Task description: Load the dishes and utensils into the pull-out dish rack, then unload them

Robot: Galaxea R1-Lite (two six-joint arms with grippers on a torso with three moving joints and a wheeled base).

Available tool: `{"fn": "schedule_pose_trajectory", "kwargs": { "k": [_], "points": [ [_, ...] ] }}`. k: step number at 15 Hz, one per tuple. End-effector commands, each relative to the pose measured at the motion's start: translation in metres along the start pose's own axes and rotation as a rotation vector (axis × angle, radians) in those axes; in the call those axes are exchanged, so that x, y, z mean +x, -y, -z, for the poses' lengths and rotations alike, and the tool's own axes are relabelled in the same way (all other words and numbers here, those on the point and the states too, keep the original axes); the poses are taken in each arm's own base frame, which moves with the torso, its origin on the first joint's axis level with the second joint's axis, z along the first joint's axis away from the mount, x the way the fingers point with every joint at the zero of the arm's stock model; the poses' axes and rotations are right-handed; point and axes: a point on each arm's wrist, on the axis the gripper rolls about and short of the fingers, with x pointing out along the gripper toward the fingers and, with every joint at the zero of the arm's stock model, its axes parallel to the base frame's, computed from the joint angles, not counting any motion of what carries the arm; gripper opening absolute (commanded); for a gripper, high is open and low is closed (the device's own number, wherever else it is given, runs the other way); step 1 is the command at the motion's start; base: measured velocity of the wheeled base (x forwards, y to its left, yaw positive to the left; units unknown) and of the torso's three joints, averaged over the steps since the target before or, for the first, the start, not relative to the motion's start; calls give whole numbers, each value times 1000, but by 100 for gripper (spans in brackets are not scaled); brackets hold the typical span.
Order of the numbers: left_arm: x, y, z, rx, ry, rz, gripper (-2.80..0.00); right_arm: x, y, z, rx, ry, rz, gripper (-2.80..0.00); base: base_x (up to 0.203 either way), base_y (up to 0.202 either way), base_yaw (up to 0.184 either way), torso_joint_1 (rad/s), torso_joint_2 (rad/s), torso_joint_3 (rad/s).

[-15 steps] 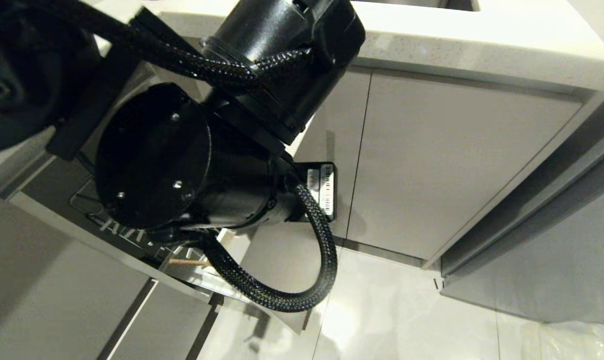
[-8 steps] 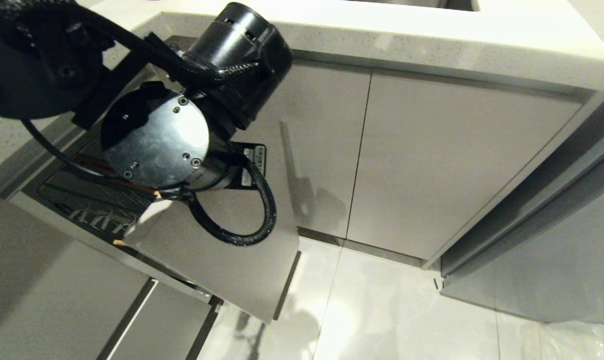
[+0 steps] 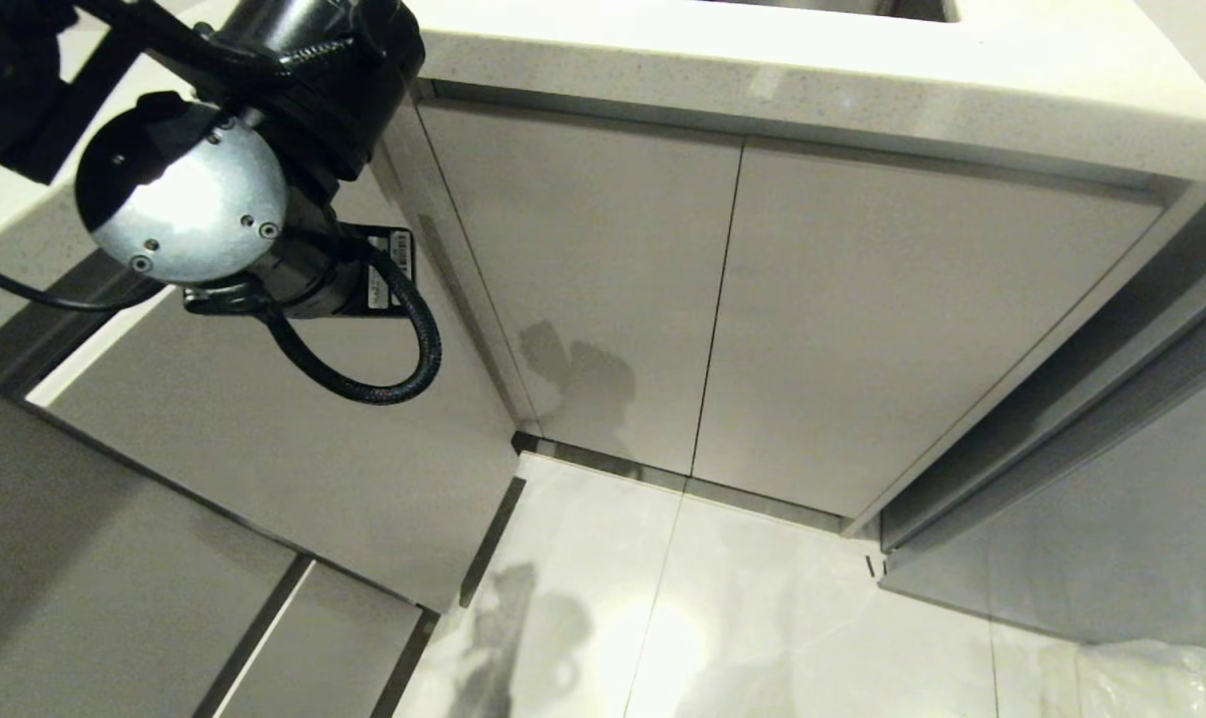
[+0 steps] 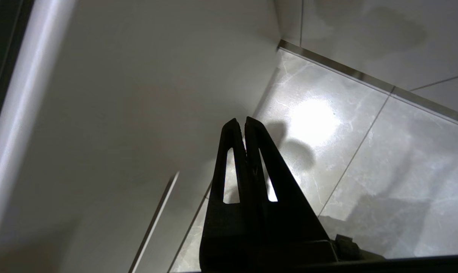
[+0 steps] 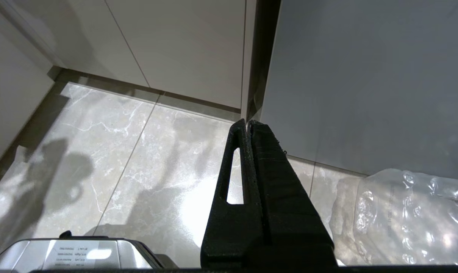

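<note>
Shiny pale floor tiles [image 3: 762,618] lie closest, with a crinkly clear plastic bag [image 5: 407,212] at one side. The right gripper [image 5: 248,123] hangs over that floor. Its two fingers are pressed together and it holds nothing.

A bit farther on, the left gripper [image 4: 240,123] points down beside the flat pale-grey front panel [image 3: 263,439] of the pull-out dish rack. Its fingers are pressed together too, with nothing between them. The left arm [image 3: 223,189] sits up high next to that panel.

Behind are the grey cabinet doors [image 3: 862,319] and the white countertop [image 3: 812,70].

The panel still stands out a little from the cabinet row, so the rack seems nearly pushed in. No plate, bowl, chopsticks or spoon can be seen anywhere.

This looks like the closing step. Whether the dishes are inside cannot be told. If they still need to come out, the left gripper must get hold of the panel's top edge and pull it straight out.
</note>
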Motion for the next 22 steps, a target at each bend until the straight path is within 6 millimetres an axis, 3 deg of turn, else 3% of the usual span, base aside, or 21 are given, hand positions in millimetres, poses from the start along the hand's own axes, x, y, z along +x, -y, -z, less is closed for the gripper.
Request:
{"fn": "schedule_pose_trajectory", "kwargs": {
  "k": [1,3,6,8,10,12,14,16,19,22],
  "points": [
    [-5,2,2,6,4,14,-280,0,0,0,0,-1,0,-280,0,0,0,0,0,0],
    [-17,0,2,4,14,64,-280,0,0,0,0,-1,0,-280,0,0,0,0,0,0],
    [-49,-34,-6,-67,35,232,-280,0,0,0,0,-1,0,-280,0,0,0,0,0,0],
    [-75,-74,-11,-115,68,374,-280,0,0,0,0,-1,0,-280,0,0,0,0,0,0],
    [-103,-134,-10,-191,134,504,-280,0,0,0,0,-1,0,-280,0,0,0,0,0,0],
    [-133,-193,5,-256,234,541,-280,0,0,0,0,-1,0,-280,0,0,0,0,0,0],
    [-164,-229,33,-252,334,502,-280,0,0,0,0,-1,0,-280,0,0,0,0,0,0],
    [-186,-244,78,-196,398,467,-280,0,0,0,0,-1,0,-280,0,0,0,0,0,0],
    [-179,-239,158,-142,449,412,-280,0,0,0,0,-1,0,-280,0,0,0,0,0,0],
    [-146,-219,220,-106,534,319,-280,0,0,0,0,-1,0,-280,0,0,0,0,0,0]
  ]
}}
